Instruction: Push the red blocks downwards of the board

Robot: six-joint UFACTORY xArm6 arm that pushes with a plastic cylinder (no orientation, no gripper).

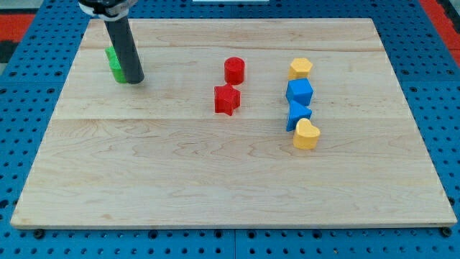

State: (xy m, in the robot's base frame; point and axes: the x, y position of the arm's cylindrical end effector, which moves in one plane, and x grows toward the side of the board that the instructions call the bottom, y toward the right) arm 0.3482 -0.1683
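Two red blocks sit mid-board, a red cylinder (234, 70) just beyond a red star (226, 99). Far left, the tip (135, 79) half hides a green block (115, 65), shape unclear. No gripper; blocks lie well right.

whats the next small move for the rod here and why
Probably slide my tip toward the view's right and top, to a spot just above the red cylinder. The tip now sits at the board's upper left beside the green block, far from both reds. The red star lies just below the cylinder, so one downward push might carry both.
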